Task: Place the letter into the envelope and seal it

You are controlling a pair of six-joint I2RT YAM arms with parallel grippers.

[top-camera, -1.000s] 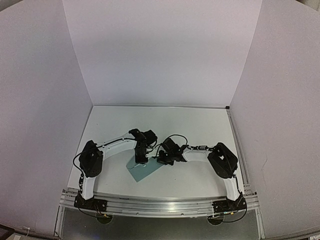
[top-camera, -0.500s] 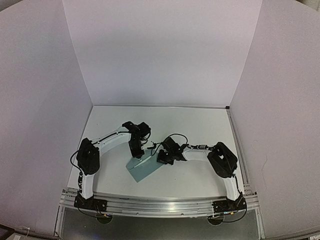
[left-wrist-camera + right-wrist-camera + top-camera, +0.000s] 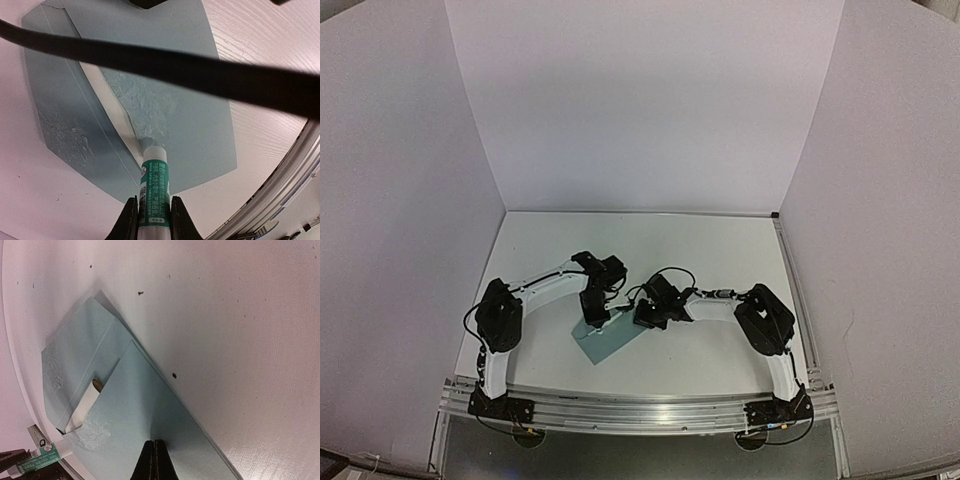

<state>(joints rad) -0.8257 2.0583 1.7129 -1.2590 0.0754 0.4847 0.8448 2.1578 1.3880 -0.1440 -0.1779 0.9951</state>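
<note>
**Glue stick back at the envelope's mouth**

The left gripper (image 3: 153,212) is clenched on a green-and-white glue stick (image 3: 154,182). The stick's tip touches the teal envelope (image 3: 190,120) at the fold of its open flap (image 3: 60,100), beside lumpy glue smears (image 3: 142,97). Half a second ago this gripper stood farther back on the table; it has come nearer again. The right gripper (image 3: 155,455), jaws pressed together on nothing, rests its tips on the envelope's body and has not moved. The letter (image 3: 85,405) sits inside the envelope, with only a pale strip showing at the mouth. The envelope lies flat on the white table (image 3: 235,315), between the arms.
</note>
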